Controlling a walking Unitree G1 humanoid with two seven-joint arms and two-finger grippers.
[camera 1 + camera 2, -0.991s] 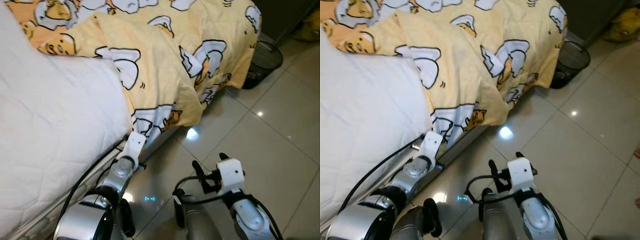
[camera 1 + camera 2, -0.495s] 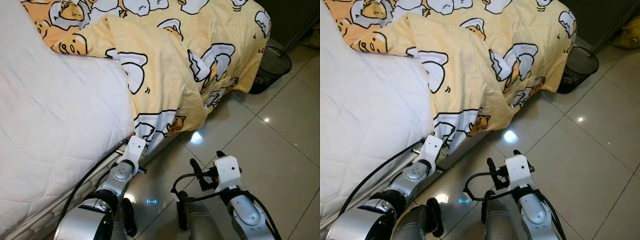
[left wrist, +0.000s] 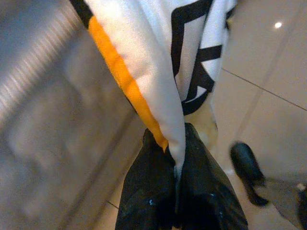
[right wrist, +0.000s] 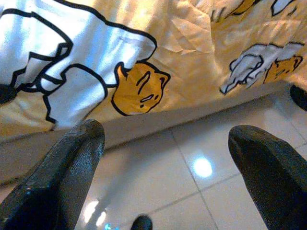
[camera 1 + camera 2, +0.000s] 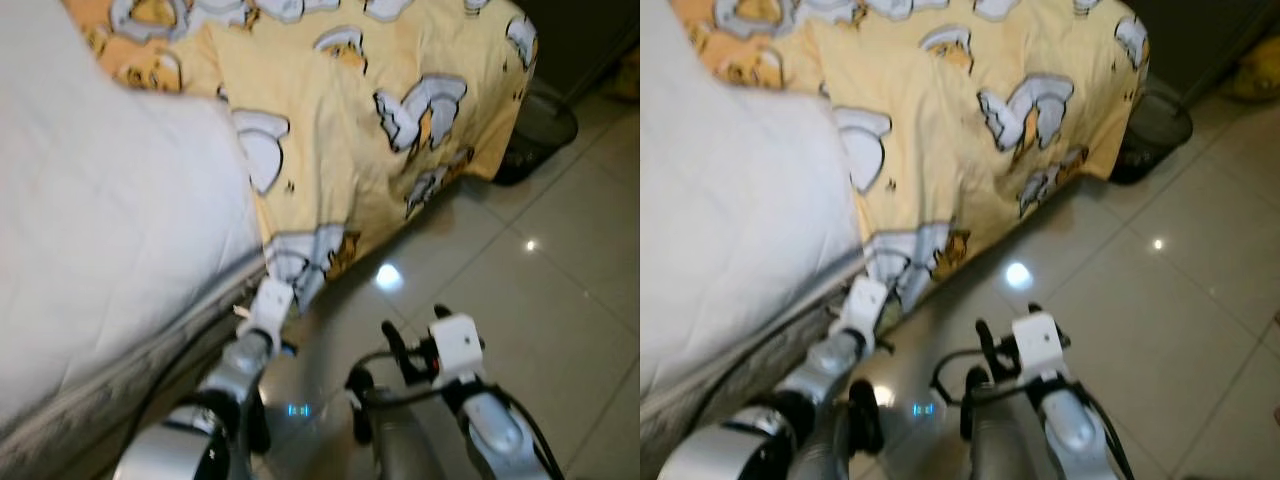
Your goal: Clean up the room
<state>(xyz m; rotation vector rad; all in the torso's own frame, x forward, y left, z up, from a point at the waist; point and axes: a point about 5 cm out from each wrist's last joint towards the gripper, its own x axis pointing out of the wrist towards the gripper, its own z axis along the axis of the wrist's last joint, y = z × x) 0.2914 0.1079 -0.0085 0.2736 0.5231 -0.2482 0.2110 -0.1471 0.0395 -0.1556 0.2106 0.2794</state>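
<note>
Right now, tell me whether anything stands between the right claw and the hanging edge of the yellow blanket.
Nothing visible does. The right claw is open over bare floor tile, facing the yellow blanket. The left claw is shut on the blanket's corner.

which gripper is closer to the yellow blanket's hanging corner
Left. The left gripper has its jaws shut on the yellow blanket at its hanging corner; the right gripper is open over the floor tiles, apart from it.
</note>
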